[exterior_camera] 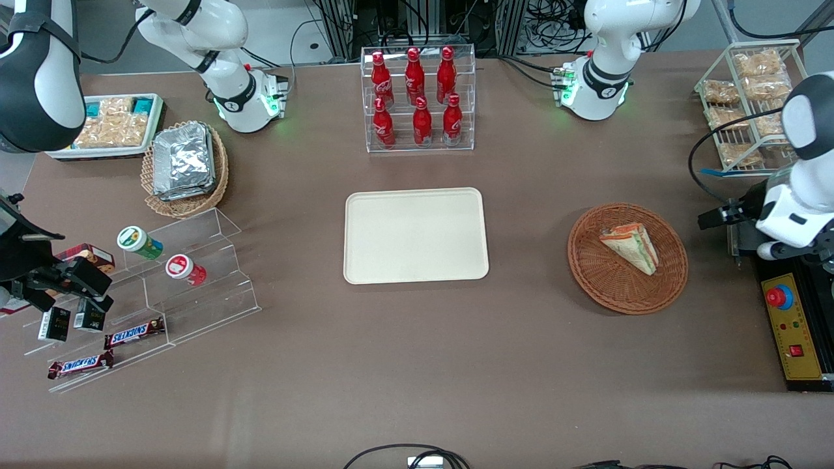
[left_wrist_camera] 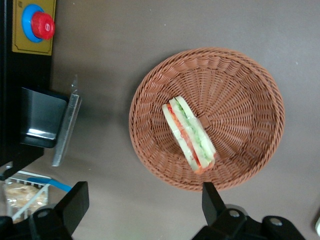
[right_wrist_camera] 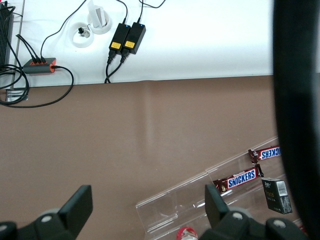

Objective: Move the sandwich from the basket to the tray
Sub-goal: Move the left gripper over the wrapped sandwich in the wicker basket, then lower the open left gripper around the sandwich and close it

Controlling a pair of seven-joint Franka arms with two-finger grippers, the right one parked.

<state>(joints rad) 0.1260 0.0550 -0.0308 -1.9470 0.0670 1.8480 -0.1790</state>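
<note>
The sandwich (exterior_camera: pixel 631 246), a clear-wrapped wedge of pale bread with green and red filling, lies in the round reddish-brown wicker basket (exterior_camera: pixel 586 273). The left wrist view shows the sandwich (left_wrist_camera: pixel 189 134) on its side near the middle of the basket (left_wrist_camera: pixel 240 90). My gripper (exterior_camera: pixel 713 218) hangs above the table just outside the basket's rim, toward the working arm's end. It is open (left_wrist_camera: pixel 145 192), with only bare table between its fingers. The cream tray (exterior_camera: pixel 416 236) sits bare at the table's middle.
A control box with a red button (exterior_camera: pixel 791 332) lies close beside the gripper. A wire rack of snack packs (exterior_camera: pixel 749 104) stands farther from the camera. A bottle rack (exterior_camera: pixel 417 98), a tan basket of foil packs (exterior_camera: pixel 186 166) and an acrylic stand (exterior_camera: pixel 163 286) are also present.
</note>
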